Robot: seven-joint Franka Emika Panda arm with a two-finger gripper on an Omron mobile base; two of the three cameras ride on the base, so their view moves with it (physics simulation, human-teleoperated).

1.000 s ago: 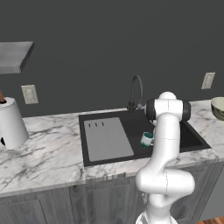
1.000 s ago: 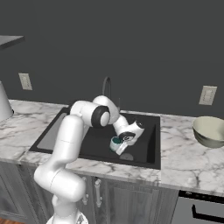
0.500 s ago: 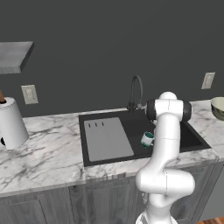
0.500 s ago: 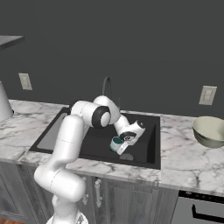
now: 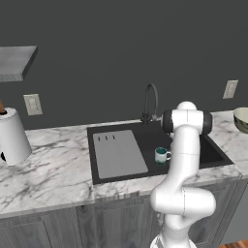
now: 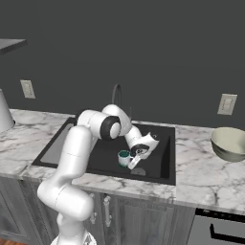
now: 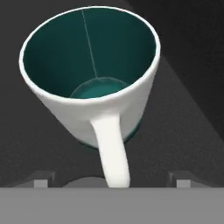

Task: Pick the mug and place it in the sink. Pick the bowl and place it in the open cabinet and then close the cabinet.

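Mug (image 7: 92,74) upright on sink (image 5: 213,154) floor, directly ahead of fingers (image 7: 41,180); handle points back between them. Fingers spread wide, clear of handle; a second ago clamped on it. Mug released, settled from tilted to upright. Bowl (image 6: 230,142) on table (image 6: 206,167), well right of sink: next target; retract upward first.
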